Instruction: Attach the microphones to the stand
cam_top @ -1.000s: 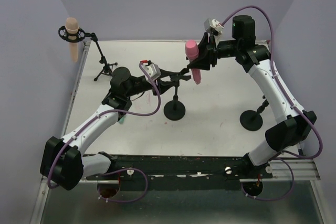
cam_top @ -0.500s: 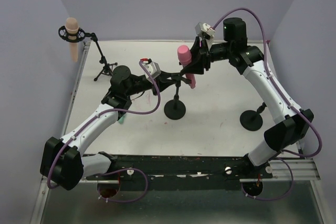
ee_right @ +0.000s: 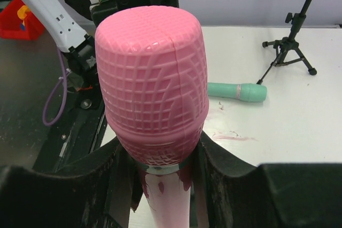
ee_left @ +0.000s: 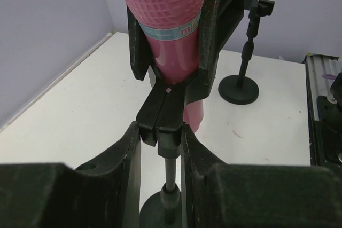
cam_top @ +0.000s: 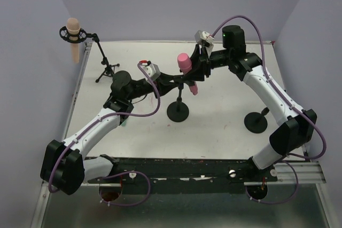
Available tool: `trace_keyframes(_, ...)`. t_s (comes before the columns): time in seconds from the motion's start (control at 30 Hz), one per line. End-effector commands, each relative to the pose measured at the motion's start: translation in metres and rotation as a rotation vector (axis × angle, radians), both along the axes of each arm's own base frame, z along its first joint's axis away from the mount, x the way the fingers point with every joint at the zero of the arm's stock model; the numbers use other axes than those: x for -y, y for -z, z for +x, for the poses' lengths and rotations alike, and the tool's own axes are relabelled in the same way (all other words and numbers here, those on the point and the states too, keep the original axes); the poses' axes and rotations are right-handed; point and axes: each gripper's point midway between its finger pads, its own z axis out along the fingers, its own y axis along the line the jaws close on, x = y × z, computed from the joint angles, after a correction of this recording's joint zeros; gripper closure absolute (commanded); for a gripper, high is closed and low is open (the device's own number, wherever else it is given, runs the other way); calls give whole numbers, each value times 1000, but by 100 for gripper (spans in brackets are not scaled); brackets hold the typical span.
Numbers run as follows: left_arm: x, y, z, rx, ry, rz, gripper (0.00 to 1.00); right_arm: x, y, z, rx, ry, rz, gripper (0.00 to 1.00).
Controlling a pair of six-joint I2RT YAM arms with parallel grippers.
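The pink microphone (cam_top: 185,63) is upright in my right gripper (cam_top: 195,74), which is shut on its body just below the head (ee_right: 152,84). My left gripper (cam_top: 172,80) is shut on the tail of the black clip (ee_left: 162,111) atop the middle stand (cam_top: 178,111). In the left wrist view the pink microphone (ee_left: 171,30) stands between the clip's black prongs. The peach microphone (cam_top: 73,37) sits in the tripod stand's holder at far left. The teal microphone (ee_right: 238,91) lies on the table, mostly hidden under my left arm in the top view.
A second round-base stand (cam_top: 256,122) stands at the right, also in the left wrist view (ee_left: 241,78). The tripod stand (cam_top: 107,68) is at the back left, by the table's left edge. A wall closes each side.
My right arm has carried the pink microphone left and down, to the clip that my left gripper holds. The left arm has barely moved.
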Motion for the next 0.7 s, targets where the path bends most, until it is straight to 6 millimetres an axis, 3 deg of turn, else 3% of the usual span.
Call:
trace_keyframes(0.0, 0, -10, -13, -15, 35, -63, 93, 1, -7, -8, 22, -10, 22, 80)
trace_keyframes(0.47, 5, -12, -20, -52, 6, -96, 92, 1, -10, -13, -17, 3, 50, 76)
trace_keyframes(0.67, 7, -11, -21, -69, -23, -105, 88, 4, -13, -21, -28, -1, 66, 75)
